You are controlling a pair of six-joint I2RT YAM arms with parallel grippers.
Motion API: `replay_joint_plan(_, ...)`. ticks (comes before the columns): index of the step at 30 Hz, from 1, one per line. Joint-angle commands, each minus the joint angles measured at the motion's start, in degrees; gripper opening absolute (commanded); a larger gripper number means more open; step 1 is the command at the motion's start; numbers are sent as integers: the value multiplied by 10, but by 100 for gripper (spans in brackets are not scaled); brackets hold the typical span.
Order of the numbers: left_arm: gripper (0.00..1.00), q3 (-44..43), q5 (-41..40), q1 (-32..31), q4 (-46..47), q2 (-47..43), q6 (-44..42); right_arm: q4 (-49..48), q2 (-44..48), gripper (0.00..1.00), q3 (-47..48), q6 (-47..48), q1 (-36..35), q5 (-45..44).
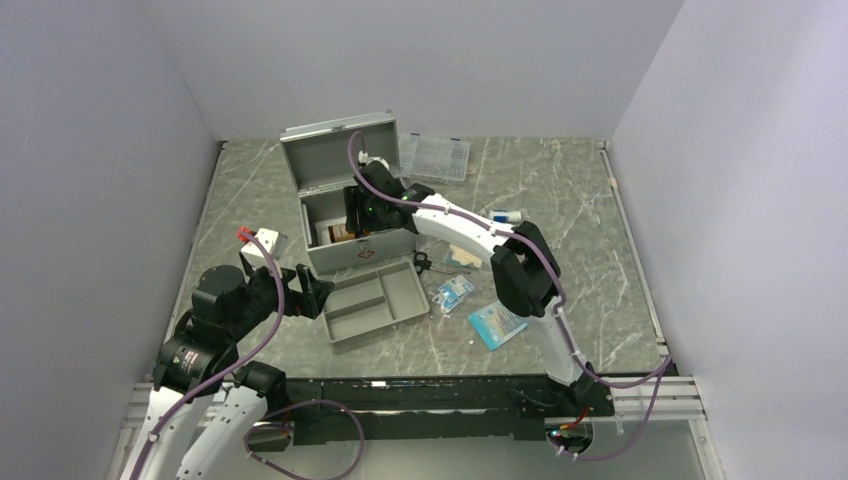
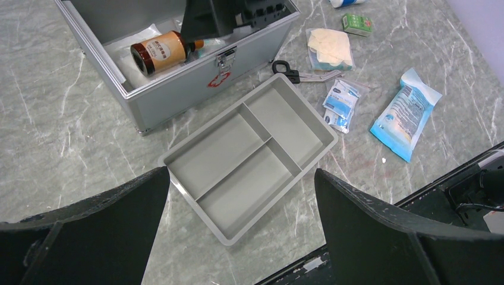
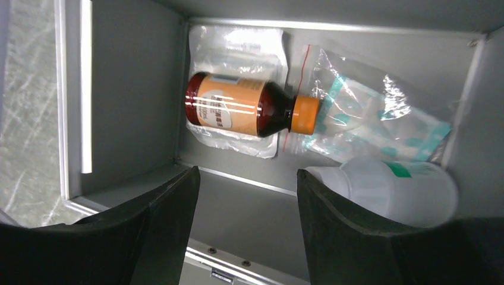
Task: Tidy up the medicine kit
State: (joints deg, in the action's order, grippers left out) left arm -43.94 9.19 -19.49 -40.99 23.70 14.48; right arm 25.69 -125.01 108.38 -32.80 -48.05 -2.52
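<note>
Tabletop (image 1: 570, 200), grey and veined, carries all items. The medicine kit (image 1: 362, 252) stands left of centre toward the rear, lid raised upright behind it, red mark on its front wall facing the arms.

The right arm reaches down into the open kit. The right gripper (image 3: 246, 175) hangs inside the box with its fingers (image 3: 148, 237) moderately apart and nothing between them. The left gripper (image 2: 241, 178) hovers above the near-left of the table, fingers spread wide and empty.

A shallow grey divided tray (image 2: 214, 155) lies just in front of the kit, all three compartments bare. A clear compartment case (image 1: 435, 157) sits just right of the lid.

Inside the kit, a brown bottle (image 3: 238, 105) with an orange label and cap lies on its side on a clear pouch (image 3: 238, 41). Beside the bottle are a zip bag (image 3: 368, 119) and a white bottle (image 3: 392, 190), the latter close against one right finger; contact cannot be confirmed.

Right of the tray lie a blue packet (image 2: 406, 113), smaller blue sachets (image 2: 342, 102), a pale pouch (image 2: 330, 47), black-handled scissors (image 2: 285, 69) and a small green box (image 2: 357, 24).
</note>
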Motion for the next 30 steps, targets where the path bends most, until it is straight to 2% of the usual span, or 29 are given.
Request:
replay_joint_plan(1, 99, 0, -1, 1, 19, -4, 1, 43, -33, 64, 27, -11, -2, 14)
replay_joint_plan(13, 99, 0, -3, 1, 19, -3, 1, 46, -29, 64, 100, -8, -4, 21)
replay_joint_plan(21, 99, 0, -8, 1, 18, -4, 2, 72, 3, 67, 168, 22, 0, -17)
replay_joint_plan(30, 99, -1, -10, 1, 17, -1, 2, 43, 134, 68, 47, 53, 3, -64)
